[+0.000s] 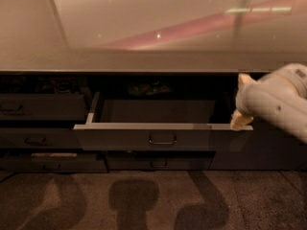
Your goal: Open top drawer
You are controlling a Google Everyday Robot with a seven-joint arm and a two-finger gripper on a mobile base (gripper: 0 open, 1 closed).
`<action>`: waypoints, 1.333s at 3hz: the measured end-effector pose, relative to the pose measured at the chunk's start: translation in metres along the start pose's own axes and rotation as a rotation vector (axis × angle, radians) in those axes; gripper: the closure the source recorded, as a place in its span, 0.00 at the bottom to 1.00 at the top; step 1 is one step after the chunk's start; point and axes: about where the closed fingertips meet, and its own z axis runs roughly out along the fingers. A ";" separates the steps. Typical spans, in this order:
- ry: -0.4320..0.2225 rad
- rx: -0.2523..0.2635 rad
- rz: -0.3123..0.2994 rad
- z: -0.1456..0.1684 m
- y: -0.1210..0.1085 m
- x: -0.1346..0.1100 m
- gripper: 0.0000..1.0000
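Note:
The top drawer [144, 139] stands pulled out of the cabinet under the counter. It has a wide dark grey front, a small loop handle [162, 140] and pale side rails [92, 110]. Its inside looks dark and holds nothing I can make out. My gripper [240, 120] rests at the right end of the drawer front's upper edge, at the tip of the white arm [276, 102] that comes in from the right.
A pale glossy countertop [153, 28] overhangs the cabinet. Shut dark drawers sit to the left [38, 107] and below [153, 162]. A lower left drawer [50, 161] is slightly ajar. Carpeted floor [144, 200] with shadows lies in front.

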 end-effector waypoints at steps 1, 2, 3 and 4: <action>0.073 0.035 0.005 -0.020 0.050 0.037 0.00; 0.189 -0.041 0.032 -0.015 0.167 0.075 0.00; 0.138 -0.062 0.040 -0.013 0.168 0.074 0.00; 0.057 -0.095 0.055 -0.010 0.170 0.071 0.00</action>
